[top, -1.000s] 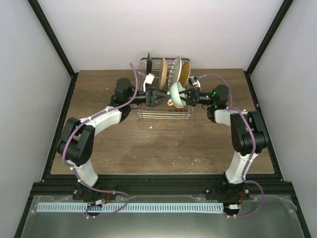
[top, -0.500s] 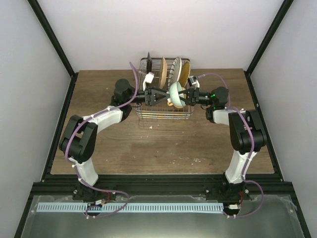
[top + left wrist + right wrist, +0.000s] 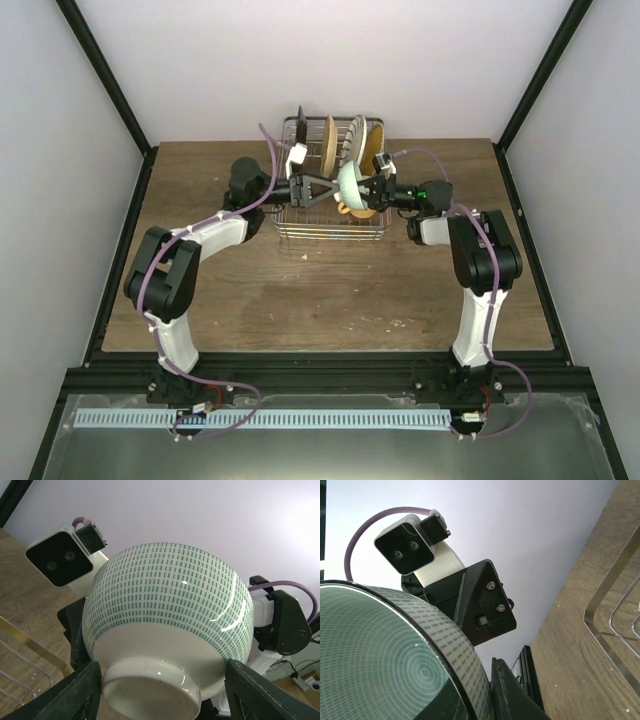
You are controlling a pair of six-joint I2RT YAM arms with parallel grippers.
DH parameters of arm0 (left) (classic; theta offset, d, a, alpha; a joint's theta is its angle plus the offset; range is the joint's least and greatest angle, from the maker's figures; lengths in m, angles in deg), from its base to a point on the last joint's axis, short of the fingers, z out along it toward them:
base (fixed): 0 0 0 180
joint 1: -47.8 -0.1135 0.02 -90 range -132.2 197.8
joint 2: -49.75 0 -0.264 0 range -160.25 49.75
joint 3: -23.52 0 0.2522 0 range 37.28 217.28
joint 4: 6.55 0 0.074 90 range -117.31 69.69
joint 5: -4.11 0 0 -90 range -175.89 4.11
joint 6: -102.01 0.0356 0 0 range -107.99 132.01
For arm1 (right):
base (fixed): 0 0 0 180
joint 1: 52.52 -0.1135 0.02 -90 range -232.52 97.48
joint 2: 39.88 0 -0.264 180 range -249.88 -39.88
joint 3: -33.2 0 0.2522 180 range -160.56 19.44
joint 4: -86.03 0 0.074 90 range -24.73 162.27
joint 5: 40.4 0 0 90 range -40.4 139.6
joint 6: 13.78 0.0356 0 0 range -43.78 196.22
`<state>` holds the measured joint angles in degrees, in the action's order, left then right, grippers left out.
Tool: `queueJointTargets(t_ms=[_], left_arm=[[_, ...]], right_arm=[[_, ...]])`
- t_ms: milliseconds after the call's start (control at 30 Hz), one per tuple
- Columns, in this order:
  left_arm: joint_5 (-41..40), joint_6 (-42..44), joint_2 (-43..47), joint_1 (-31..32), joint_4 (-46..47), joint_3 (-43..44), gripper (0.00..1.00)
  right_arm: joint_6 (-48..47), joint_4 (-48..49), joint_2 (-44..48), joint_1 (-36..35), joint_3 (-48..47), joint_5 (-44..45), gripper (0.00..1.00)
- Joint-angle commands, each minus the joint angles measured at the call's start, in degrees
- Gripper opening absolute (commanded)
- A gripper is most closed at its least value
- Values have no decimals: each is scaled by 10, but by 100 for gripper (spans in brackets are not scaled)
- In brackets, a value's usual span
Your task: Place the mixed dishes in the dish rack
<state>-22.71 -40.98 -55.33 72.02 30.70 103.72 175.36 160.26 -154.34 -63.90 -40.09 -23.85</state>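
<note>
Bright, even light gives only soft shadows on the table point(image 3: 330, 290). Small glare streaks mark the mint-green bowl point(image 3: 170, 610); the wall point(image 3: 280, 525) behind it washes out at right.

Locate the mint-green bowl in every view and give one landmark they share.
Top external: mint-green bowl at centre, over the dish rack.
Left wrist: fills the centre, underside toward the camera.
Right wrist: lower left, inside showing.
Shared landmark: the rack's wire, lower left in left wrist, right edge in right wrist.
</note>
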Motion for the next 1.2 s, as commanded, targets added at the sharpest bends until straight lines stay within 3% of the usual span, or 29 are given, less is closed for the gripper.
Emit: queueJointTargets(t_ms=[0,133,267,733,1167], left_arm=[[41,-29,-11,12,73,23,68],[51,-104,-36,12,152,30,67],[57,-125,-49,12,182,34,65],[67,-96,-33,11,148,31,88],[61,-71,-25,12,116,16,91]], right_arm=[[38,115,-17,-12,-26,52,1],[42,124,-26,-11,-28,63,1],[44,129,-32,-12,-30,69,1],[54,136,-60,-12,-52,90,1],[58,135,-54,-10,-70,87,1]])
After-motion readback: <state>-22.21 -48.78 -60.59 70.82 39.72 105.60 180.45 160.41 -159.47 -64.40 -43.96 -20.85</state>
